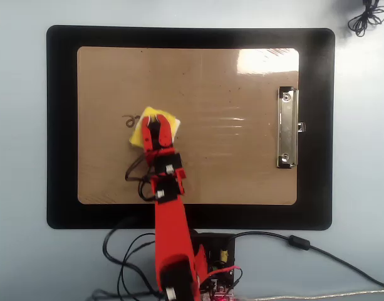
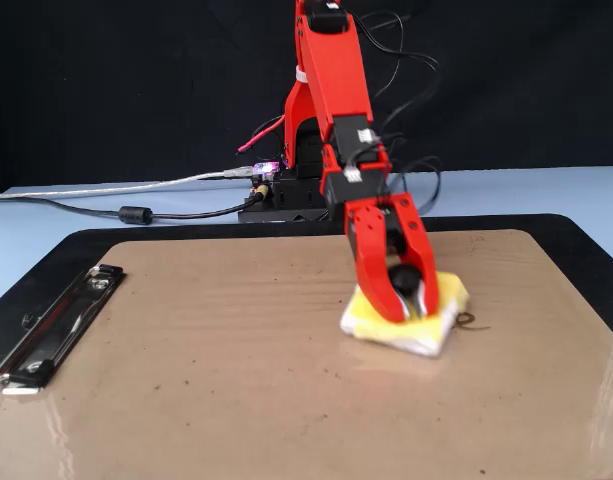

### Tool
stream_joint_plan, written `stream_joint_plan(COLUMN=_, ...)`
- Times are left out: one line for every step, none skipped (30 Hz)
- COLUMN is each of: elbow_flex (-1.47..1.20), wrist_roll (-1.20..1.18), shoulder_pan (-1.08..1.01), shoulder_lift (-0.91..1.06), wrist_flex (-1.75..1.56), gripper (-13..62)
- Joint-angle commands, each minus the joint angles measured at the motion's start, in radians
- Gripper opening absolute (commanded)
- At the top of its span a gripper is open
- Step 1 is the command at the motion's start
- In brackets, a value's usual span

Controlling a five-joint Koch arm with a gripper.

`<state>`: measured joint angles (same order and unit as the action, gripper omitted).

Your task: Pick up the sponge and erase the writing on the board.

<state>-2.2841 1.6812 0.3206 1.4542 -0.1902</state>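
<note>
While my red gripper (image 2: 404, 296) clamps the yellow square sponge's (image 2: 441, 318) black knob, I judge erasing underway; dark marker writing (image 1: 128, 120) remains toward the glossy brown board's (image 1: 229, 150) left edge overhead, so the next stroke goes there.

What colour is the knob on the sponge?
Black: the knob sits atop the yellow sponge, clearest in the fixed view.

The overhead view looks straight down, arm base at bottom edge. The fixed view sits low at the board's (image 2: 236, 370) far side, facing the base. Both cover the board (image 1: 229, 157).
</note>
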Motion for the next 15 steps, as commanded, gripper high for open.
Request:
stream_joint_plan(elbow_flex=-0.222, wrist_roll=0.021, shoulder_pan=0.008, shoulder_lift=0.278, wrist_flex=0.061, gripper=-7.9)
stream_joint_plan(elbow_flex=-0.336, wrist_roll=0.023, shoulder_pan=0.006, shoulder_lift=0.408, wrist_flex=0.094, gripper=-7.9)
stream_joint_plan(elbow_flex=-0.387, wrist_roll=0.021, shoulder_pan=0.006, shoulder_lift=0.480, wrist_flex=0.117, gripper=-7.9)
stream_joint_plan(elbow_flex=-0.385, wrist_roll=0.021, shoulder_pan=0.006, shoulder_lift=0.499, wrist_flex=0.127, gripper=-7.9)
stream_joint_plan(elbow_flex=-0.350, wrist_roll=0.020, shoulder_pan=0.006, shoulder_lift=0.462, wrist_flex=0.124, gripper=-7.9)
stream_joint_plan(elbow_flex=-0.262, wrist_roll=0.021, shoulder_pan=0.002, shoulder_lift=0.351, wrist_flex=0.123, gripper=-7.9)
stream_joint_plan(elbow_flex=-0.176, wrist_roll=0.021, shoulder_pan=-0.003, shoulder_lift=0.249, wrist_flex=0.121, gripper=-7.9)
stream_joint_plan(elbow_flex=-0.046, wrist_roll=0.021, shoulder_pan=-0.014, shoulder_lift=0.104, wrist_flex=0.112, gripper=-7.9)
stream_joint_plan(elbow_flex=0.029, wrist_roll=0.021, shoulder_pan=-0.028, shoulder_lift=0.018, wrist_flex=0.095, gripper=-7.9)
stream_joint_plan(elbow_flex=0.109, wrist_roll=0.020, shoulder_pan=-0.048, shoulder_lift=-0.064, wrist_flex=0.066, gripper=-7.9)
stream_joint_plan(elbow_flex=0.106, wrist_roll=0.020, shoulder_pan=-0.054, shoulder_lift=-0.064, wrist_flex=0.058, gripper=-7.9)
stream_joint_plan(elbow_flex=0.026, wrist_roll=0.020, shoulder_pan=-0.052, shoulder_lift=-0.020, wrist_flex=0.040, gripper=-7.9)
stream_joint_plan(elbow_flex=-0.049, wrist_roll=0.020, shoulder_pan=-0.052, shoulder_lift=0.052, wrist_flex=0.040, gripper=-7.9)
stream_joint_plan(elbow_flex=-0.146, wrist_roll=0.018, shoulder_pan=-0.054, shoulder_lift=0.175, wrist_flex=0.046, gripper=-7.9)
stream_joint_plan(elbow_flex=-0.212, wrist_roll=0.018, shoulder_pan=-0.054, shoulder_lift=0.261, wrist_flex=0.052, gripper=-7.9)
